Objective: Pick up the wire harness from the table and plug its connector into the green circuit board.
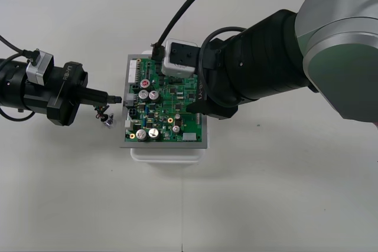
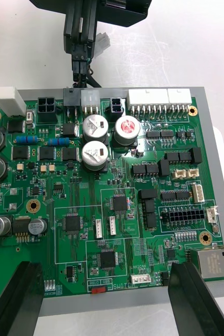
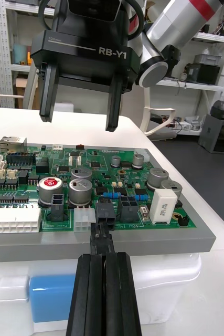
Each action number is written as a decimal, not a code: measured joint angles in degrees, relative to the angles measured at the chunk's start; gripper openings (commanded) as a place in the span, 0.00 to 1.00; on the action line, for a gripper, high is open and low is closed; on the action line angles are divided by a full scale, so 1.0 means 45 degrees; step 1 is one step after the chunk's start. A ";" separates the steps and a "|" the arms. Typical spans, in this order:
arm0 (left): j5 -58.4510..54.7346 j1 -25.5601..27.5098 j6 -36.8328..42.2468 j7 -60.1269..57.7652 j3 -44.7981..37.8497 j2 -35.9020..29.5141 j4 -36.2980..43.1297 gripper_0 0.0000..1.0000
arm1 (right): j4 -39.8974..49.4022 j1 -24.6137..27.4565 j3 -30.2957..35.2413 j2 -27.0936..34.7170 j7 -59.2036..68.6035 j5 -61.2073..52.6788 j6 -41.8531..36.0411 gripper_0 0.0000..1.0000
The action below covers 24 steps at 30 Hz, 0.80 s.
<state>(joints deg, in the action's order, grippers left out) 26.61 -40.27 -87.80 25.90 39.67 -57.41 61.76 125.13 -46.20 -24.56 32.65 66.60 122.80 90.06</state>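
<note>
Clamped on the plug (image 3: 105, 212) at the green circuit board's (image 1: 177, 116) left edge, the left gripper (image 3: 102, 241) needed a straight, level push; the right gripper (image 2: 106, 268) hovered open-fingered.

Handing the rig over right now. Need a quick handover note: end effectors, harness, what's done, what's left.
Left end effector: shut on the plug, holding it at the connector on the green circuit board's edge nearest the left arm.
Right end effector: open, hovering above the board, touching nothing.
Harness: wires and clear plastic connector trail beside the board under the left end effector.
Done: harness picked up; plug just short of the connector, not yet in.
Left: press plug home, verify seating, release, retract both arms.
</note>
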 measured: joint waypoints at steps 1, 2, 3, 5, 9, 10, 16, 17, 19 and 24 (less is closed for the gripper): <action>0.0002 0.0000 0.0000 0.0000 0.0000 0.0000 0.0000 0.00 | 0.0000 0.0000 0.0000 -0.0014 0.0000 0.0013 0.0000 0.69; 0.0012 0.0000 0.0000 0.0000 0.0000 0.0000 0.0001 0.00 | 0.0000 0.0000 0.0000 -0.0033 0.0000 0.0036 0.0000 0.69; 0.0022 0.0000 0.0000 0.0000 0.0000 0.0000 0.0001 0.00 | 0.0000 0.0000 0.0000 -0.0050 0.0000 0.0058 0.0000 0.69; 0.0029 0.0000 0.0000 0.0000 0.0000 0.0005 0.0004 0.00 | 0.0000 0.0000 0.0000 -0.0077 0.0000 0.0065 0.0000 0.69; 0.0041 0.0000 0.0000 0.0000 0.0000 0.0007 0.0009 0.00 | 0.0000 0.0000 0.0000 -0.0118 0.0000 0.0066 0.0000 0.69; 0.0043 0.0000 0.0000 0.0000 0.0000 0.0008 0.0009 0.00 | 0.0000 0.0000 0.0000 -0.0118 0.0000 0.0066 0.0000 0.69; 0.0045 0.0000 0.0000 0.0000 0.0000 0.0011 0.0012 0.00 | 0.0000 0.0000 0.0000 -0.0126 0.0000 0.0066 0.0000 0.69; 0.0045 0.0000 0.0000 0.0000 0.0000 0.0011 0.0012 0.00 | 0.0000 0.0000 0.0000 -0.0129 0.0000 0.0066 0.0000 0.69; 0.0046 0.0000 0.0000 0.0000 0.0000 0.0012 0.0012 0.00 | 0.0000 0.0000 0.0000 -0.0134 0.0000 0.0066 0.0000 0.69; 0.0053 0.0000 0.0000 0.0000 0.0000 0.0019 0.0012 0.00 | 0.0000 0.0000 0.0000 -0.0172 0.0000 0.0066 0.0000 0.69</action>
<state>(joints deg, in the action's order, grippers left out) 26.84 -40.27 -87.80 25.90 39.67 -57.33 61.81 125.13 -46.20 -24.56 31.87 66.60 123.10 90.06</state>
